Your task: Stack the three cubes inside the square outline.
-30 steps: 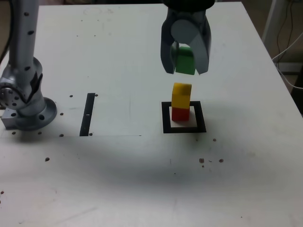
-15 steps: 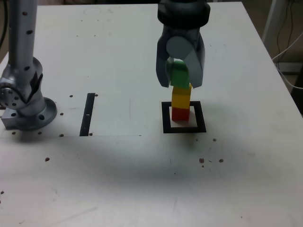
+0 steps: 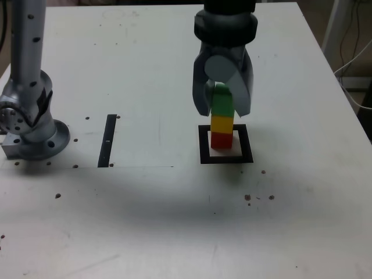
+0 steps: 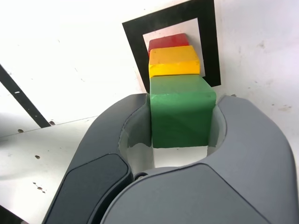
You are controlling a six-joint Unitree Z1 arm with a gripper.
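The three cubes stand as one tower inside the square outline (image 3: pixel 203 146) (image 4: pixel 210 42), right of centre in the exterior view. The red cube (image 3: pixel 220 140) (image 4: pixel 167 42) is at the bottom and the yellow cube (image 3: pixel 221 124) (image 4: pixel 174 60) sits on it. On top rests the green cube (image 3: pixel 222 102) (image 4: pixel 180 114). My gripper (image 3: pixel 222 111) (image 4: pixel 183 99) comes down from above, its jaws lying against the green cube's two sides. The wrist view shows the tower slightly stepped, not perfectly flush.
The arm's metal base (image 3: pixel 32 133) stands at the exterior view's left. A straight black tape strip (image 3: pixel 107 139) (image 4: pixel 21 95) lies between the base and the tower. Small dark specks dot the white table (image 3: pixel 174 221). Cables (image 3: pixel 351 58) hang past the table's right edge.
The gripper came down with the green cube, from hanging above the yellow cube to setting it on top of the tower.
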